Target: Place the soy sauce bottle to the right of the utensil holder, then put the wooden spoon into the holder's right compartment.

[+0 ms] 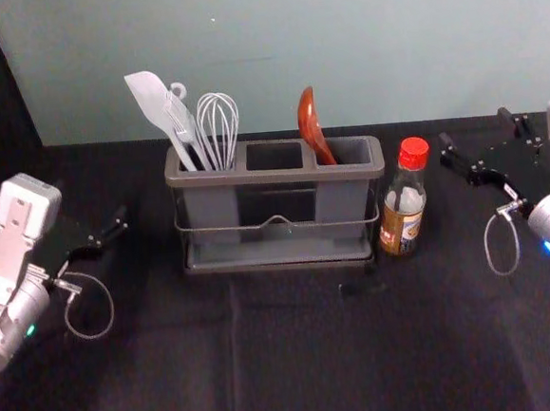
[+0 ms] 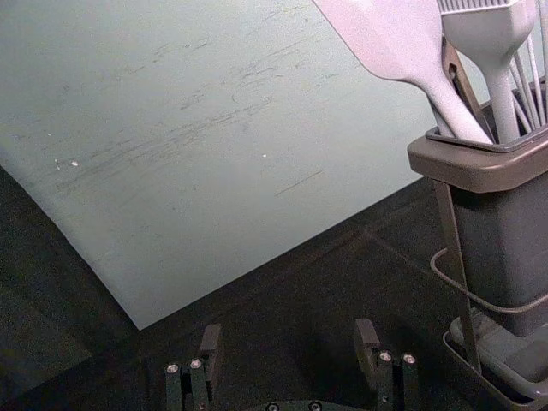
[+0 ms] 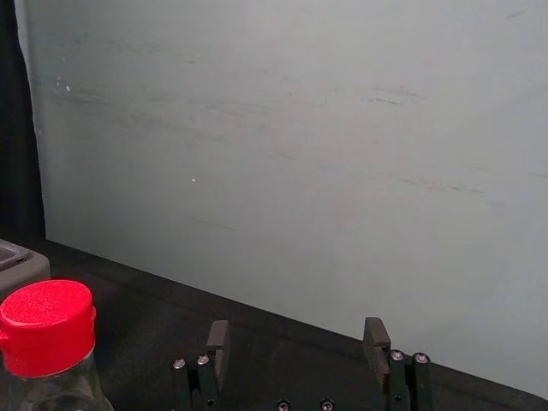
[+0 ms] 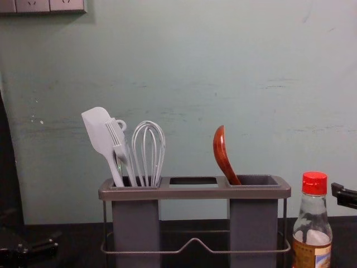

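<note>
Log red-capped clear glass soy sauce bottle [image 1: 401, 230] just right of grey, brown-rimmed utensil holder [image 1: 273, 177], and glossy reddish-brown wooden spoon [image 4: 222, 154] leaning in holder's right compartment [image 4: 254, 229]; judge both placements done, with nothing left to move. Note right gripper [image 3: 296, 334] right of holder, beyond bottle, fingers apart and empty; left gripper [image 2: 289, 335] left of holder, likewise spread, well apart from spoon.

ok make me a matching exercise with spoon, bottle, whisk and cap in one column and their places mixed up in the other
1. spoon
2. bottle
3. whisk
4. cap

a. in the left compartment
b. on top of the bottle
c. in the right compartment
d. standing right of the holder

Pairs: 1-c, 2-d, 3-a, 4-b
</note>
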